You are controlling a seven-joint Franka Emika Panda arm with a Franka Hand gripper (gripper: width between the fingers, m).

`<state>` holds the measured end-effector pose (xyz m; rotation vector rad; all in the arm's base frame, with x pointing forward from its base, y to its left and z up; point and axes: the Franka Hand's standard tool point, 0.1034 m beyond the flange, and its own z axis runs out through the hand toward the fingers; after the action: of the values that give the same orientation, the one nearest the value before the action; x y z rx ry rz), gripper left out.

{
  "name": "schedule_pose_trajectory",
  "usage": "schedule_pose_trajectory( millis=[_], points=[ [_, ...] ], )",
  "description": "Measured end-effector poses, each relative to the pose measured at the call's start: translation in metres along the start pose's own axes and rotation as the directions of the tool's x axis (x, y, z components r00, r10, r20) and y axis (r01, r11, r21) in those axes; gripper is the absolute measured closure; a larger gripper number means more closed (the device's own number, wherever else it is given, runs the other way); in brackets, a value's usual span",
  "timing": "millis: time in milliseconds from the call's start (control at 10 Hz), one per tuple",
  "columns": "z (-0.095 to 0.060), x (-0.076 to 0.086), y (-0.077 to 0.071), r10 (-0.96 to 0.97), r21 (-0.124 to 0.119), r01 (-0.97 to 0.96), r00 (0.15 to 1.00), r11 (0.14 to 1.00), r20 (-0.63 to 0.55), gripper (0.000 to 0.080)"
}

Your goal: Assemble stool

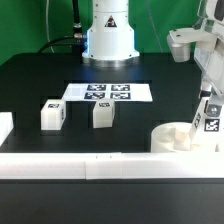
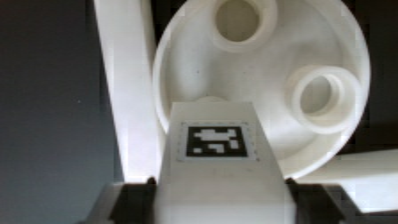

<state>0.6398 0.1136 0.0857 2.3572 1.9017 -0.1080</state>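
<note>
Now my gripper [image 1: 207, 108] is pinching one leg [image 2: 217, 145] tight. The leg points straight down at the seat [image 2: 196, 65] right under me. The nearest socket [image 2: 322, 95] lies just beside the leg.

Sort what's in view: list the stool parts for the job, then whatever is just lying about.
Job: round white plastic ring-shaped seat; white blocky tagged leg held in the two-finger gripper; two loose white tagged legs on the black table.
Lying about: flat white marker board; long white border rail.
</note>
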Motion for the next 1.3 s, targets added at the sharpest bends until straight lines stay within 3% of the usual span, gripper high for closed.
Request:
schedule_pose_trajectory(
  millis=[400,500,800,1000,1300],
  points=[
    [0.0001,-0.0004,-0.0005,0.288,0.004,-0.288,0.958,0.958,0.0,0.0462],
    [0.0003,-0.0014,-0.0006,0.399,0.014,-0.399,0.917,0.917,-0.003,0.0462],
    [0.0007,0.0007,-0.0056,0.681,0.083,-0.679,0.732,0.729,0.004,0.0462],
    [0.0004,0.0031,-0.0037,0.745,0.078,-0.743,0.667,0.665,-0.007,0.0462],
    [0.0004,0.0042,-0.0042,0.867,0.087,-0.865,0.498,0.495,0.009,0.0462]
  ],
)
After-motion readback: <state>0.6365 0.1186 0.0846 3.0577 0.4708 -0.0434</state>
